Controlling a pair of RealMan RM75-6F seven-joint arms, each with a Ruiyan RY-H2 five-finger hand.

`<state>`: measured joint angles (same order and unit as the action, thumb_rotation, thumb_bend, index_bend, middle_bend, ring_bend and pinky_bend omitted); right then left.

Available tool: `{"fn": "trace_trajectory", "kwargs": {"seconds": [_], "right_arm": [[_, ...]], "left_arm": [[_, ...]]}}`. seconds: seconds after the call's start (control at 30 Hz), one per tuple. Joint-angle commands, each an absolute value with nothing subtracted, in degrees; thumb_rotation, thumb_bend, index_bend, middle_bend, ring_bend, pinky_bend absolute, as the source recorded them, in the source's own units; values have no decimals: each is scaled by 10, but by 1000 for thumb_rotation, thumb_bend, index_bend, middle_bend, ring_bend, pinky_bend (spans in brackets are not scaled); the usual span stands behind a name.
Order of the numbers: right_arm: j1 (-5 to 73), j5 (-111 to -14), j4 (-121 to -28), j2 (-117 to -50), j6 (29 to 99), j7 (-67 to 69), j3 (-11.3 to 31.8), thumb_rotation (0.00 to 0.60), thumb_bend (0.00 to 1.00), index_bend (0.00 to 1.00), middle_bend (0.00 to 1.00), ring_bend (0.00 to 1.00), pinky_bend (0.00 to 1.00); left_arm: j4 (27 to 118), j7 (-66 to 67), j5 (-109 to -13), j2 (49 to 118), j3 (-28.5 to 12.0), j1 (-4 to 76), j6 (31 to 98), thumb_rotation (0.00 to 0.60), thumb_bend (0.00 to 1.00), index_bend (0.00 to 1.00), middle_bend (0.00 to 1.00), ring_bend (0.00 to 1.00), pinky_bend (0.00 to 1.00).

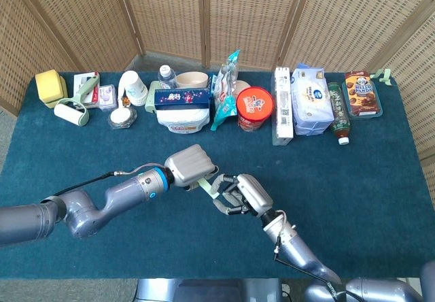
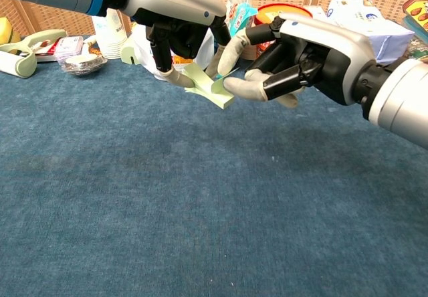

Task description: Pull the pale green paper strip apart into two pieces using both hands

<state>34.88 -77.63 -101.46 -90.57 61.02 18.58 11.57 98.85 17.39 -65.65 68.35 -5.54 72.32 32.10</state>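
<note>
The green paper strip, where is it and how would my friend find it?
Look at the near middle of the dark blue table, where the two robot hands meet. The pale green paper strip sits between the left hand and right hand, held above the cloth. It is the only thin, pale green scrap there.

- Brown snack box [image 1: 360, 88] in a tray at the table's far right: yellow lettering reads "HELLO PANDA".
- Dark blue box [image 1: 182, 98] lying on a white tub: light-coloured print, too small to read.
- Tall white box [image 1: 283, 108] right of the red tub: small dark print and a code patch, unreadable.
- Red-lidded tub [image 1: 254, 103]: printed lid, wording illegible.
</note>
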Motion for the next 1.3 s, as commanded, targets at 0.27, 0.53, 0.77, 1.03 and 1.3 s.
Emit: {"fn": "trace_trajectory", "kwargs": {"seconds": [0.27, 0.53, 0.77, 1.03, 1.3], "right_arm": [[349, -774, -1011, -911, 613, 187, 118, 600, 393, 533, 1000, 996, 856], [347, -777, -1005, -923, 622, 189, 121, 600, 393, 544, 1000, 1000, 856], [345, -779, -999, -932, 632, 184, 122, 600, 405, 565, 1000, 1000, 869], [341, -776, -994, -942, 643, 180, 125, 600, 422, 628, 1000, 1000, 907], [337, -775, -991, -948, 651, 174, 127, 600, 426, 668, 1000, 1000, 921]], "left_arm": [[988, 173, -656, 684, -55, 724, 321, 600, 382, 634, 1000, 1000, 1000], [989, 173, -657, 684, -55, 725, 321, 600, 382, 634, 1000, 1000, 1000], [989, 171, -658, 685, -54, 724, 322, 600, 382, 634, 1000, 1000, 1000], [988, 168, -659, 684, -54, 724, 322, 600, 382, 634, 1000, 1000, 1000], [987, 167, -661, 686, -55, 725, 321, 600, 382, 634, 1000, 1000, 1000]]}}
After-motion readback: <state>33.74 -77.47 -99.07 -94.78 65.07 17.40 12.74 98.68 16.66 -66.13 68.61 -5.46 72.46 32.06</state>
